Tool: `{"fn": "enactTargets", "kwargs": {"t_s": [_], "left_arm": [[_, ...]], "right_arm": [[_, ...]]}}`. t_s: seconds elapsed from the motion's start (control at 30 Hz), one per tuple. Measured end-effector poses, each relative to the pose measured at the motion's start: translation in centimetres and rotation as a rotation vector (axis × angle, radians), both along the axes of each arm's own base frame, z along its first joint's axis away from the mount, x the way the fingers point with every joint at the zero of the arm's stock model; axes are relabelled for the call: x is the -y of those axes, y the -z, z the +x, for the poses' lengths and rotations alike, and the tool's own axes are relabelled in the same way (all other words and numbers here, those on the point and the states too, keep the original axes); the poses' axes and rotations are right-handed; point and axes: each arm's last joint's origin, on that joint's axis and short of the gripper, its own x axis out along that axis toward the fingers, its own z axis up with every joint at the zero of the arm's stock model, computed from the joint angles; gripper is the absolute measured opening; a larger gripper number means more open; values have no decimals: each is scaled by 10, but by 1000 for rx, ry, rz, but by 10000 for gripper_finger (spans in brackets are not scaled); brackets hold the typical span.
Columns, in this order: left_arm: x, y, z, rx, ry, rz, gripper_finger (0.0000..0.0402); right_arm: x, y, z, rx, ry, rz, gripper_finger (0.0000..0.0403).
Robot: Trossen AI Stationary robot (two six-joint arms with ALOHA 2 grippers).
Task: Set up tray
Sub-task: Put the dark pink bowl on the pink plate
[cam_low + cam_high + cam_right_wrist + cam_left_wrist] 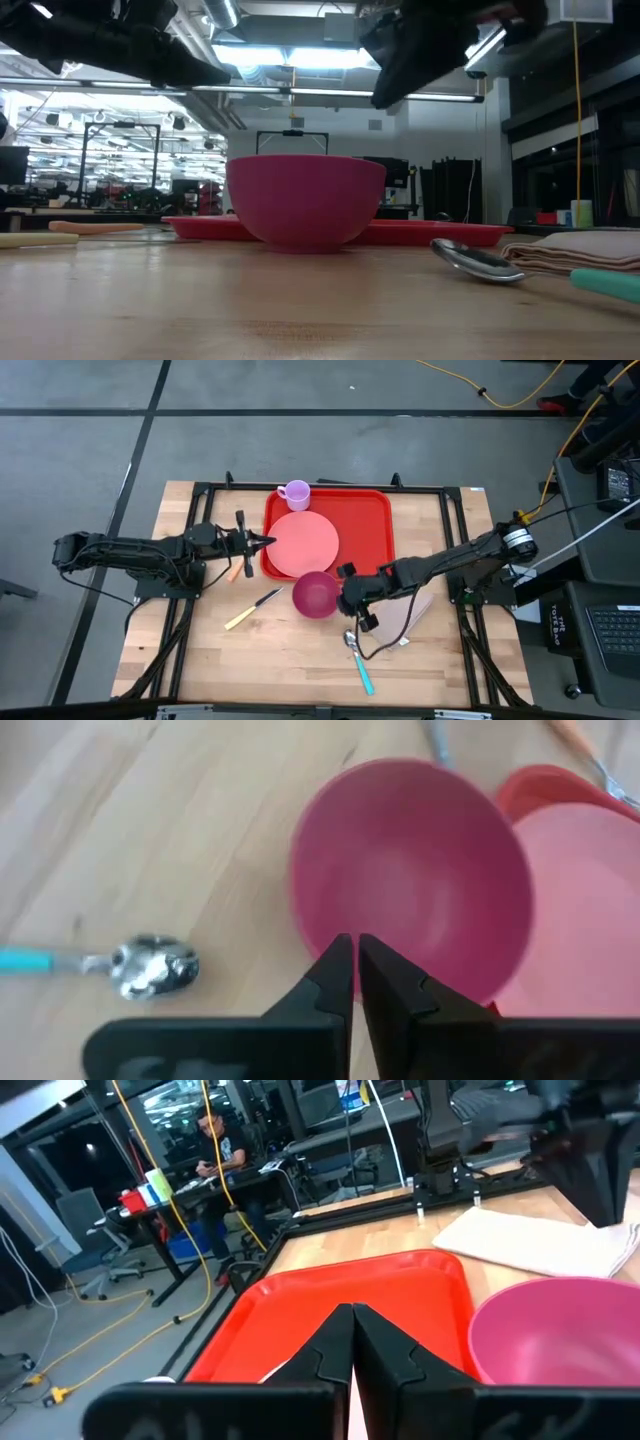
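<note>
Red plastic, the tray [368, 520] lies at the far middle of the wooden table [200, 660], carrying a salmon-pink plate [303, 543] and a small lilac cup [296, 493] at its far left corner. Against its near edge stands a magenta bowl [316, 594]. The left gripper [268, 541] hovers by the tray's left rim, fingers pressed together, empty. The right gripper [345, 600], beside the bowl, is likewise closed on nothing.

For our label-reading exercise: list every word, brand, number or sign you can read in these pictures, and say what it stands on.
None can be read for certain.
Black box right of the table, high view: white lettering, too small to read.
Flat bright red plastic tray, salmon-pink round plate, magenta plastic bowl: no markings visible.
</note>
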Motion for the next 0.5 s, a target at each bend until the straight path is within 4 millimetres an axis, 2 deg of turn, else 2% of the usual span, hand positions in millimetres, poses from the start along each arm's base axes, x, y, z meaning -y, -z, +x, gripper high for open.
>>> {"fn": "enactTargets", "kwargs": {"t_s": [0.33, 0.5], "left_arm": [[0, 0, 0, 12, -1, -39, 1], [0, 0, 0, 13, -2, -42, 5]], "right_arm": [[-10, 23, 4, -70, -173, -126, 114], [-10, 30, 7, -82, -159, -160, 142]]}}
